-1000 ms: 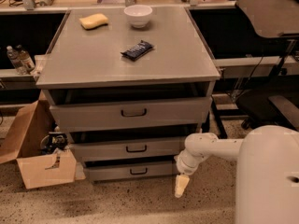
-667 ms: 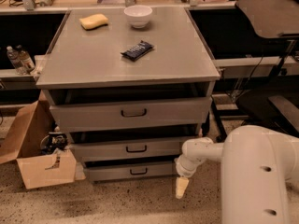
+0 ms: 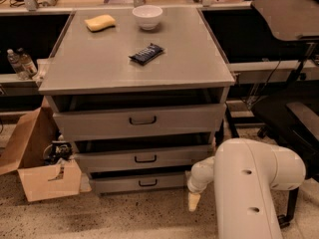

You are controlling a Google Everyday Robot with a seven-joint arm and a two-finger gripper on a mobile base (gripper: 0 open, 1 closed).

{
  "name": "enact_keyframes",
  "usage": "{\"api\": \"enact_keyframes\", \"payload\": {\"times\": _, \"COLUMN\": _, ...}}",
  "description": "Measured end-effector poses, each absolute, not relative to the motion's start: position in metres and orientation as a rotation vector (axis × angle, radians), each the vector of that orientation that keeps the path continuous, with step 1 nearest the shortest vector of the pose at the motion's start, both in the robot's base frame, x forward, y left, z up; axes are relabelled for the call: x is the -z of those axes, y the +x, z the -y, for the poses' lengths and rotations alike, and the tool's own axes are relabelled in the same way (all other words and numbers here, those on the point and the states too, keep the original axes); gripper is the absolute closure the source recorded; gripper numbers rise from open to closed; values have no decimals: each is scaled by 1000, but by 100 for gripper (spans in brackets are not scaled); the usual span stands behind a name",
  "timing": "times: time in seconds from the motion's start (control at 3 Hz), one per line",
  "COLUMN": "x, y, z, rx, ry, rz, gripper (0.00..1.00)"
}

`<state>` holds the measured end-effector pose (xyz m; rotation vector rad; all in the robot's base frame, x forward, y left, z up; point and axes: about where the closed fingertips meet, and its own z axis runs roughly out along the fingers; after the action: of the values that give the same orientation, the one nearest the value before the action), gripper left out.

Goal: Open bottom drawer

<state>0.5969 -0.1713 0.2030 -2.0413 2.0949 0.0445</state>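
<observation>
While the gripper (image 3: 193,201) is hanging at four o'clock of the bottom drawer (image 3: 114,184), fingers spread wide, it is risking glancing off the small loop handle (image 3: 147,182), sitting ungrasped toward ten o'clock.

One grey desk (image 3: 94,63) carries three drawers stacked in its front: one tall top drawer (image 3: 94,123), one middle drawer (image 3: 104,160) and one bottom drawer (image 3: 117,183), the lowest and smallest. There are three black loop handles (image 3: 142,120), one at the centre of each front. Three things lie on the desk top: one yellow sponge (image 3: 99,22) far left, one white bowl (image 3: 147,17) far centre, one dark wrapped bar (image 3: 146,53) nearer the middle. Two bottles (image 3: 16,63) stand at the left edge. One cardboard box (image 3: 47,182) sits near left. One white arm (image 3: 249,183) is near right, with one pincer (image 3: 194,201) hanging near the right end of the bottom drawer.
</observation>
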Motion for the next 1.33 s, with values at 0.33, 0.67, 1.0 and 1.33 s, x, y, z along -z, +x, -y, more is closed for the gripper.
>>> {"api": "enact_keyframes", "payload": {"times": 0.33, "x": -192, "y": 611, "z": 165, "rx": 11, "ry": -2046, "rz": -2025, "gripper": 0}}
{"api": "enact_keyframes", "payload": {"times": 0.67, "x": -183, "y": 622, "z": 155, "rx": 33, "ry": -2063, "rz": -1979, "gripper": 0}}
{"api": "enact_keyframes", "payload": {"times": 1.0, "x": -161, "y": 631, "z": 139, "rx": -2, "ry": -2097, "rz": -1955, "gripper": 3}}
{"api": "enact_keyframes", "payload": {"times": 1.33, "x": -151, "y": 636, "z": 133, "rx": -35, "ry": -2118, "rz": -1946, "gripper": 27}}
